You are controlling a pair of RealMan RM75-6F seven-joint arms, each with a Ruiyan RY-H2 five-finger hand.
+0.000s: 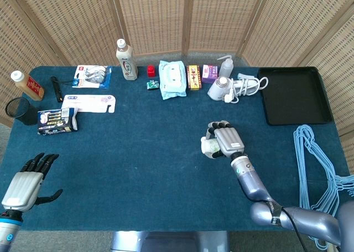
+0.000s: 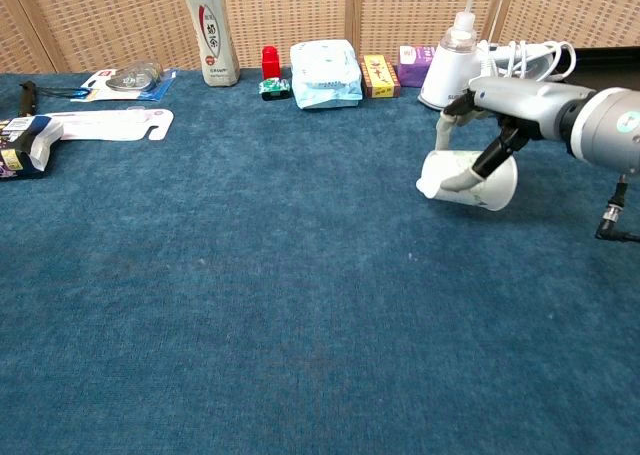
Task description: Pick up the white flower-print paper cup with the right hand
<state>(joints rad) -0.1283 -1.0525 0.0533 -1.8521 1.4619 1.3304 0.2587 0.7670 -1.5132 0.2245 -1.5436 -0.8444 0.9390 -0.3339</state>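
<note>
- Right hand is closed around the cup: fingers wrap over the top, thumb presses the side near the base.
- Cup lies sideways in the grip, mouth facing the robot's right. In the chest view it looks just clear of the cloth, no contact line under it. I read that as lifted, but only barely.
- Head view: cup peeks out on the left edge of the right hand, mid-table, well short of the back row of clutter.
- Flower print not legible from either view; cup just reads as white.
- Left hand sits at the near left corner of the table, fingers apart, holding nothing. Not involved.
- Progress, my judgement: grasp done, lift started. Left to do: raise it clearly off the table and hold steady.
- Risk: the cup is thin paper held on its side, so squeezing harder could crush it; the grip looks shallow, so it could rotate or slip on the way up.
- Nearest clutter is the spray bottle and corded appliance behind the hand; near, not touching.
</note>
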